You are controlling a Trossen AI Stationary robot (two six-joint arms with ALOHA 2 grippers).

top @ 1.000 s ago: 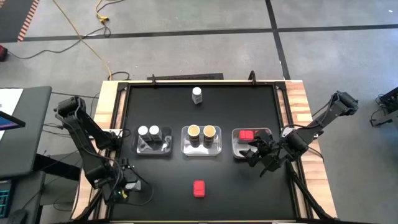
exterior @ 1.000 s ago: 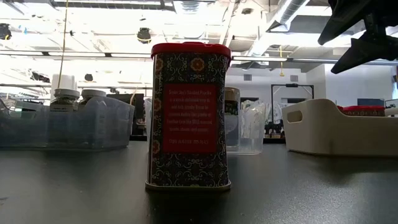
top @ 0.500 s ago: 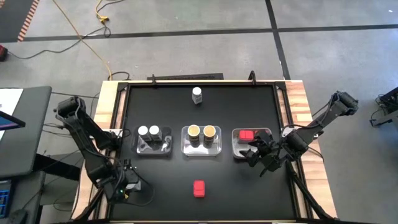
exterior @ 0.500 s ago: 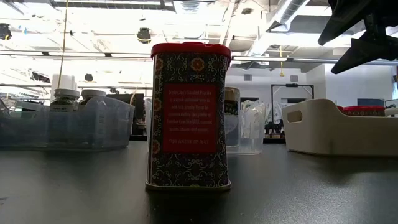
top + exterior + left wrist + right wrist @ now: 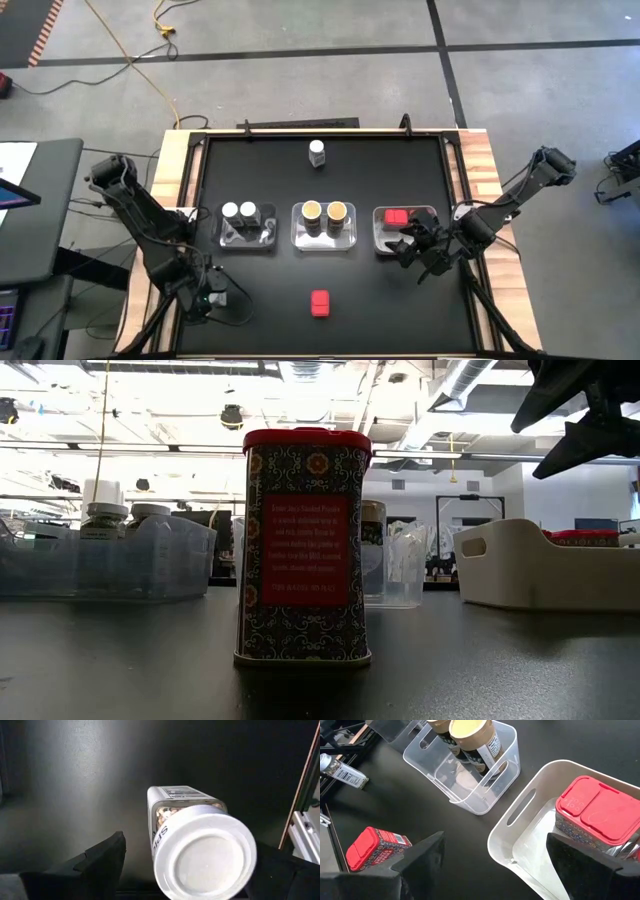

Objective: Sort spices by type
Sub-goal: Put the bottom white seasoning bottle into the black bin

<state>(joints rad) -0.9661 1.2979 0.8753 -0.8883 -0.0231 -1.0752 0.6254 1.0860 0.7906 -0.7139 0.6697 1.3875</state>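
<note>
My left gripper [image 5: 206, 298] hangs open at the table's near left corner, pointing steeply down. Its fingers stand on either side of a clear jar with a white cap [image 5: 202, 851], which stands on the table. My right gripper [image 5: 412, 252] waits open above the near rim of the white tray [image 5: 506, 827]; that tray holds a red packet [image 5: 600, 812]. A second red packet [image 5: 319, 302] stands on the table at near centre. Another white-capped jar [image 5: 317, 152] stands alone at the far edge.
A clear tray [image 5: 247, 232] at mid left holds two white-capped jars, and the middle clear tray [image 5: 470, 785] holds two tan-topped jars [image 5: 324, 211]. Wooden rails [image 5: 490, 170] border the black table.
My left gripper has turned slightly, staying open above the white-capped jar. The right arm has kept still.
</note>
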